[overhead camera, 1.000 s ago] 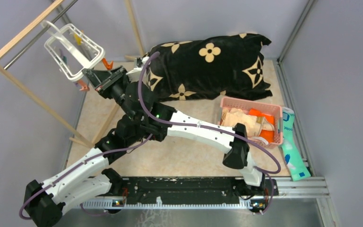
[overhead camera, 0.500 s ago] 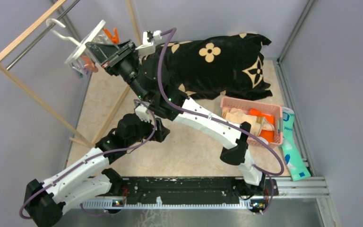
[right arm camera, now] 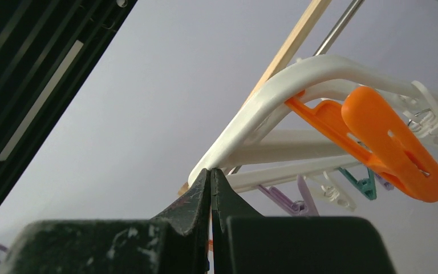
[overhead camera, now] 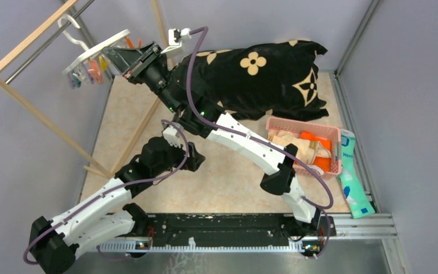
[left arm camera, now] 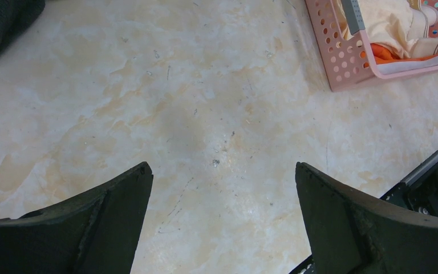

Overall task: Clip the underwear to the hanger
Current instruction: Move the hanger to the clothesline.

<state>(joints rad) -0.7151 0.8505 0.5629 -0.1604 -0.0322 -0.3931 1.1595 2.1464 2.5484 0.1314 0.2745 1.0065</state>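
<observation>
Top view: right arm stretched long to the far-left corner of the worktop, right hand up against the hanger. Hanger's hook is over the bar of the wooden rack, frame lying near flat, clips dangling under it. Black flower-print cloth heaped along the far edge. Underwear is nowhere near the hanger: it's bunched in the pink basket by the right edge, just beside an orange cloth. Left arm folded low, left of centre. Left wrist cam: left hand wide apart, nothing btwn the fingers, only bare marbled worktop below; basket corner w/ the beige fabric and a strip of orange shows top right. Right wrist cam: right hand's fingers pressed tight together, tips meeting right at the near corner of the white frame; touching it, but can't tell if anything is pinched. One orange clip hangs off the frame just right of the tips, a teal clip and pale ones further back, rack's bar and wooden rail behind.
</observation>
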